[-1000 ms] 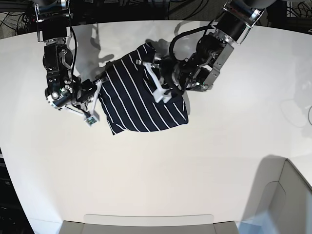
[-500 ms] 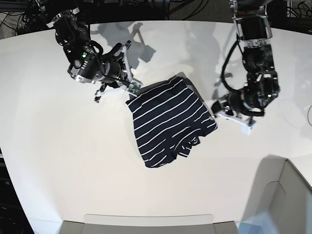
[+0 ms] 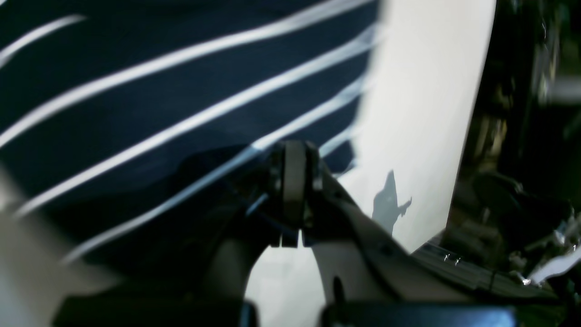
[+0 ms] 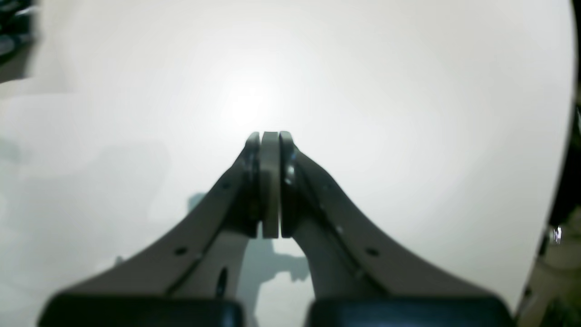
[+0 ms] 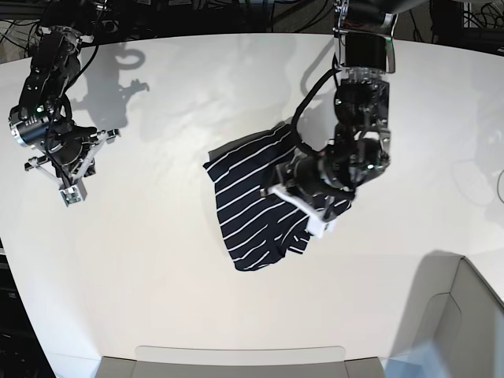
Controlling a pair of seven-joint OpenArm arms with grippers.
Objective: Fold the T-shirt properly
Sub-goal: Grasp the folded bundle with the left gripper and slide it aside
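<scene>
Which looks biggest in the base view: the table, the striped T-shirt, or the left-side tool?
1. White table, largest by far.
2. Striped T-shirt.
3. Right tool, at the picture's left, shut and smallest.

The white tabletop (image 5: pixel 197 299) lies bare along its near edge and along its far edge, giving open passage there. The 1 obstacle on its surface is the dark navy striped fabric T-shirt (image 5: pixel 252 205), bunched in a rumpled heap near the middle. The black left arm (image 5: pixel 358 102) reaches in from the far edge and hangs over the right side of the heap, its closed left gripper (image 5: pixel 315 223) at the fabric, blocking approach from that side. The closed right gripper (image 5: pixel 71 193) hangs well apart at the left edge over bare table. A pale grey bin (image 5: pixel 465 323) occupies the near right corner.
</scene>
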